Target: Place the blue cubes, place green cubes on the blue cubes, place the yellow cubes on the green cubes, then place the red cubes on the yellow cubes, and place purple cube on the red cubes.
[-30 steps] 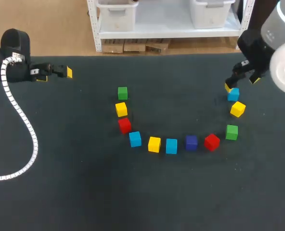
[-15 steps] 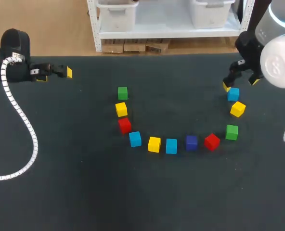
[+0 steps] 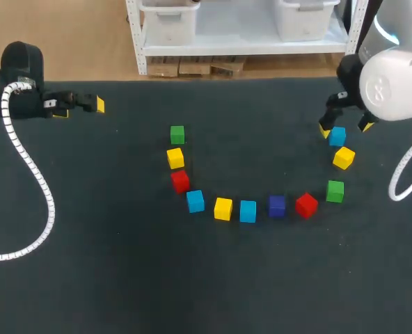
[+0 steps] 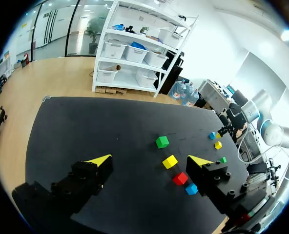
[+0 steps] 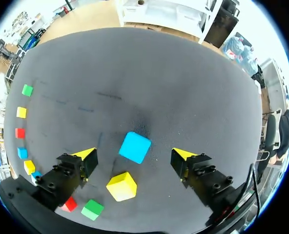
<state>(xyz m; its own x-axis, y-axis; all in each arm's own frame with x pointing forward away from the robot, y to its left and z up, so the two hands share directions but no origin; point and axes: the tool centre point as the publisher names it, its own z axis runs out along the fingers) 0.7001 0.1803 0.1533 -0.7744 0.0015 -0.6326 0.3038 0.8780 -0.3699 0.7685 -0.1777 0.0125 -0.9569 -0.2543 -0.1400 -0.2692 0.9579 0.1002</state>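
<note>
**Right gripper open around the end blue cube**

My right gripper is close to the far edge of the table, on the right side. Its fingers are spread wide. The blue cube lies between them, with a gap on each side. A yellow cube sits just beside it, then a green cube. All 11 cubes make 1 curve, with bare table inside it and along the near side. My left gripper is by the far left edge, spread wide too, holding nothing.
</note>
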